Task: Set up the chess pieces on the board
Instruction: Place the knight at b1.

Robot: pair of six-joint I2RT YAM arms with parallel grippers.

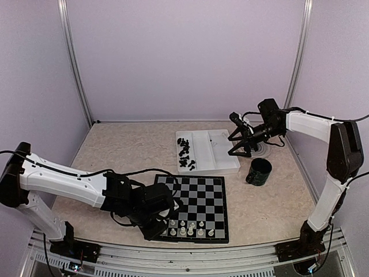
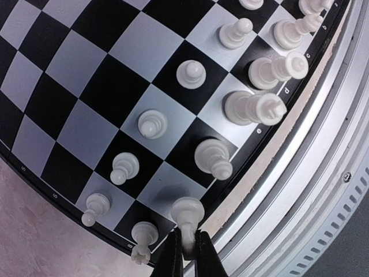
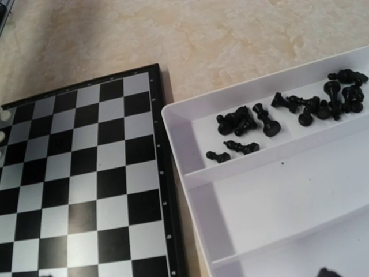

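The board (image 1: 199, 196) lies at the table's near middle, with several white chess pieces (image 1: 187, 229) standing along its near rows. In the left wrist view my left gripper (image 2: 187, 254) is shut on the top of a white piece (image 2: 187, 212), held base down over the board's (image 2: 86, 69) edge row beside the corner rook (image 2: 142, 236). Whether its base touches the square I cannot tell. Several black pieces (image 3: 248, 122) lie in the left compartment of the white tray (image 3: 277, 190). My right gripper (image 1: 238, 151) hangs open and empty above the tray's right end (image 1: 228, 164).
A dark mug (image 1: 259, 171) stands right of the board, near the tray's corner. The metal rail of the table's near edge (image 2: 323, 173) runs just beyond the board's near border. My left arm lies low across the table's left half (image 1: 69, 184).
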